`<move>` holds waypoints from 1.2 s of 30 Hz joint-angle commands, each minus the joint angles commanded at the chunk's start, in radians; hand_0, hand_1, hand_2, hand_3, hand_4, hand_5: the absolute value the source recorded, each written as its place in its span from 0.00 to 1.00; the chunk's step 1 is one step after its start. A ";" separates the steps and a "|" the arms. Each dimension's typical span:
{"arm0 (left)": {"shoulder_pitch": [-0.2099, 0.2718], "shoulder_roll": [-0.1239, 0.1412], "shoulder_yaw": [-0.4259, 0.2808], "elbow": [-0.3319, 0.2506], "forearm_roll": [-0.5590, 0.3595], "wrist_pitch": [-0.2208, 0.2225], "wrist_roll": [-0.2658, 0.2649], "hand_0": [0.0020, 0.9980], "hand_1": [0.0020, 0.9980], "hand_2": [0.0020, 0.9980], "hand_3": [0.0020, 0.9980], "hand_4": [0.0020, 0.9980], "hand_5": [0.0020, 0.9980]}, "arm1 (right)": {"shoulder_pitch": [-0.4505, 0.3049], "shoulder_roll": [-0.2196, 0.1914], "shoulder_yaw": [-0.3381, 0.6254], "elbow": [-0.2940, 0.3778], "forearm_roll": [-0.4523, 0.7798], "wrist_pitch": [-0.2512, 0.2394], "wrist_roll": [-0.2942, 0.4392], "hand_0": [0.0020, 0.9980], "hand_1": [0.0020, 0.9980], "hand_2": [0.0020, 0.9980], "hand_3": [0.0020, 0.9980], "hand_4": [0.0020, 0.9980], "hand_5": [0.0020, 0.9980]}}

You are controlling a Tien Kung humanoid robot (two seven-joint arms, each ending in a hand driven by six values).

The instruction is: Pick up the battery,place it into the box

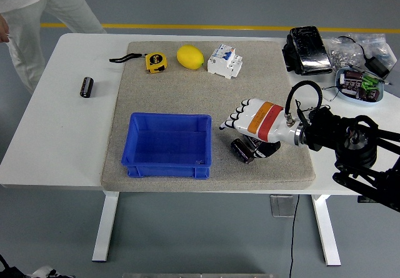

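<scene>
Hovering over two batteries (243, 150) beside the blue box (167, 144), the right robot hand (250, 124), fingers spread and empty, could nudge either away.

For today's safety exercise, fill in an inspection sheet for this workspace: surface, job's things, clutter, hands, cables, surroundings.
Surface: white table with a grey mat on it.
Job's things: blue box, nothing seen inside; two batteries right of it on the mat, another on the bare table to the left.
Clutter: tape measure, lemon, breaker along the mat's far edge; black device, bags and a tray of parts at far right.
Hands: right hand over the batteries by the box, grasp unclear; left not in view.
Cables: black cable looping at the wrist.
Surroundings: person in white at far left; grey floor with a yellow line.
</scene>
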 joint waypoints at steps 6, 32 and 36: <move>-0.001 0.000 -0.006 0.000 0.008 -0.001 0.002 0.74 0.71 0.75 0.62 0.64 0.53 | 0.027 0.032 -0.025 -0.053 -0.007 0.007 0.007 0.72 0.71 0.76 0.82 1.00 0.20; 0.003 0.003 -0.011 -0.003 0.020 -0.004 0.005 0.74 0.71 0.75 0.62 0.64 0.53 | 0.045 0.072 -0.011 -0.164 0.020 0.060 -0.006 0.69 0.69 0.72 0.76 1.00 0.16; -0.002 0.003 -0.006 -0.004 0.016 -0.005 0.004 0.74 0.71 0.75 0.62 0.64 0.53 | 0.042 0.073 -0.008 -0.180 0.030 0.062 -0.004 0.68 0.69 0.72 0.76 1.00 0.16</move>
